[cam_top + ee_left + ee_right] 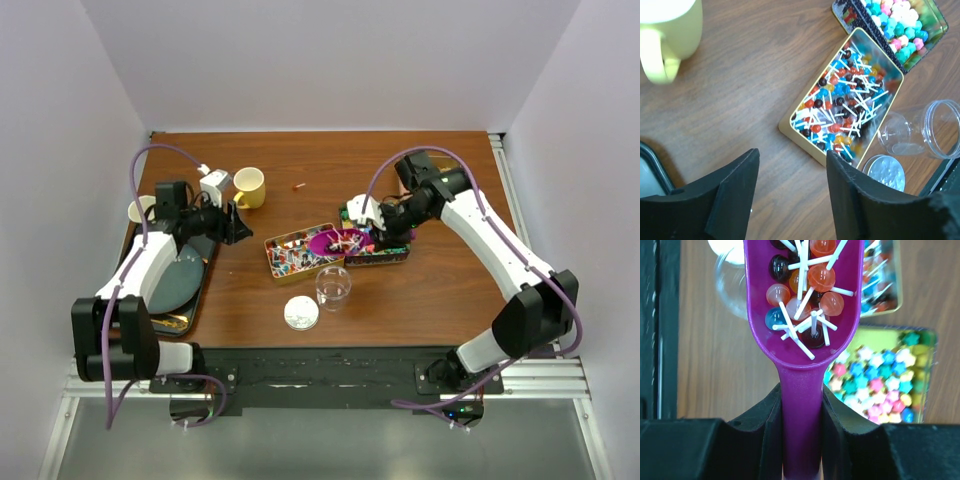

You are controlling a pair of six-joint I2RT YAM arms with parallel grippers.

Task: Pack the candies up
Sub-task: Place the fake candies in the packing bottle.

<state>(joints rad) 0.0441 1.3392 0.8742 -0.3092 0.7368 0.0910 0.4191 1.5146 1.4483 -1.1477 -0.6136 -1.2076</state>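
Where the surface (430,300) lies closest to the arm bases, a round silver lid (301,314) is found off the clear jar (333,288), just to its near left, so the jar is left uncapped; no sweets can be made out inside it. Just beyond the jar, to its far left, a gold tin (799,143) is heaped with candies (840,100), small lollipops on white sticks. To the jar's far right, a patterned tin (865,25) is filled with star-shaped sweets (895,25) in many colours. Above the tins, just past the jar, a purple scoop (801,380) is carried with a load of lollipops in its bowl, and its handle is clamped firmly between the fingers of the right end effector (801,410). In the right wrist view the jar's rim is seen below the scoop's front left. Well to the far left of the jar, the left end effector (792,160) is spread apart and nothing is held in it. Farther beyond the jar, a yellow mug (249,187) is set. The packing is judged to be at an early stage: one scoopful is lifted but not yet tipped in, most sweets lie in the tins, and capping is left.
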